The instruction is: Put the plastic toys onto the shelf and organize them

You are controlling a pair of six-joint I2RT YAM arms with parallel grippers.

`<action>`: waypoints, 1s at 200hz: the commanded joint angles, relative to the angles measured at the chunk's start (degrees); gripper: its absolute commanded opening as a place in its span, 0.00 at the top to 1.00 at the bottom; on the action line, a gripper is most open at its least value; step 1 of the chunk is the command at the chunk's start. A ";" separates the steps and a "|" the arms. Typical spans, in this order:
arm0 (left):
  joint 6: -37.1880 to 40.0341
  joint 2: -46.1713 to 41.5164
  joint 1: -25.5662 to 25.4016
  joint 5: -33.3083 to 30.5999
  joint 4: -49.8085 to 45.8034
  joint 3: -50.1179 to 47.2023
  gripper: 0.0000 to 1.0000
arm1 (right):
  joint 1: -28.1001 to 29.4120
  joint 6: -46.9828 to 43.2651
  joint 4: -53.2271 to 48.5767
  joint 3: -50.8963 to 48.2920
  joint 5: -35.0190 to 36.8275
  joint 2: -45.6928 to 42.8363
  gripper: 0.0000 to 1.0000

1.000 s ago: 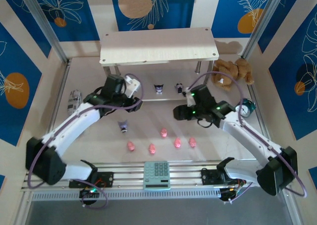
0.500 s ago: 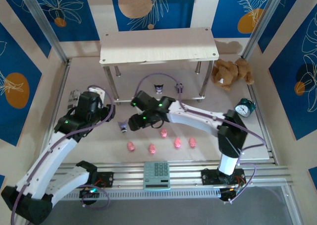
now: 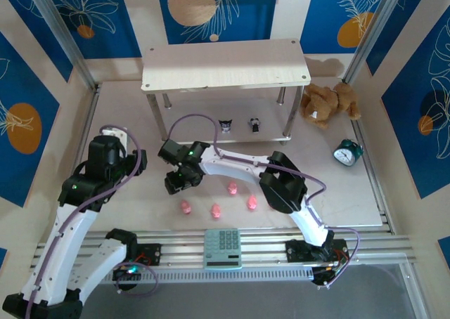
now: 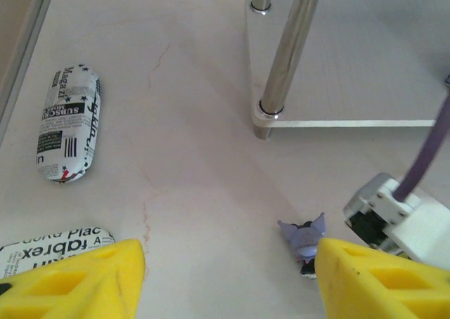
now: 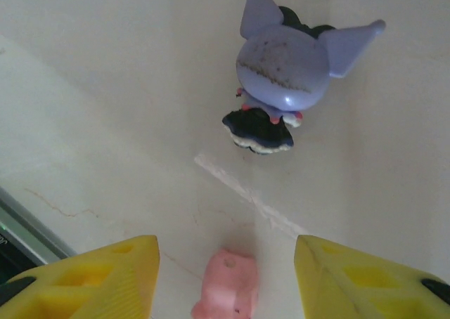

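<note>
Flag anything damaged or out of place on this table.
Hairline cracks run across the table beside the shelf leg. One purple figurine sits alone by the pink pigs, away from the other two figurines back by the shelf.

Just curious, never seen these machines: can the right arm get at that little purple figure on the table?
Probably yes. The right pincer is open and pointed at the purple figure, with bare table around it; the pink pig lies apart, nearer the pincer.

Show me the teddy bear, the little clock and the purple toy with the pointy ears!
teddy bear (image 3: 329,102): top view, on the middle of its brown body.
clock (image 3: 345,153): top view, on its round white face.
purple toy (image 5: 285,69): right wrist view, on its big head.
</note>
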 commanded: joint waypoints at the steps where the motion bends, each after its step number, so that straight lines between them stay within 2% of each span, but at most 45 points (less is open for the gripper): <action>1: 0.53 -0.26 1.29 3.40 -0.82 0.82 0.35 | 0.47 -0.29 -4.15 4.23 0.16 2.23 0.45; 76: 1.54 0.95 2.52 5.97 0.44 0.58 0.35 | 0.51 0.01 -10.84 15.81 5.13 11.75 0.45; 167: 3.25 1.61 4.12 7.74 1.05 0.71 0.35 | -0.27 0.11 -11.64 21.57 5.65 17.41 0.45; 185: 3.34 1.76 4.46 8.18 1.21 0.61 0.35 | -0.29 -0.16 -12.30 22.70 5.48 18.43 0.46; 200: 3.35 2.01 4.65 8.60 1.49 0.50 0.35 | -0.38 -0.38 -12.69 22.83 5.30 18.91 0.50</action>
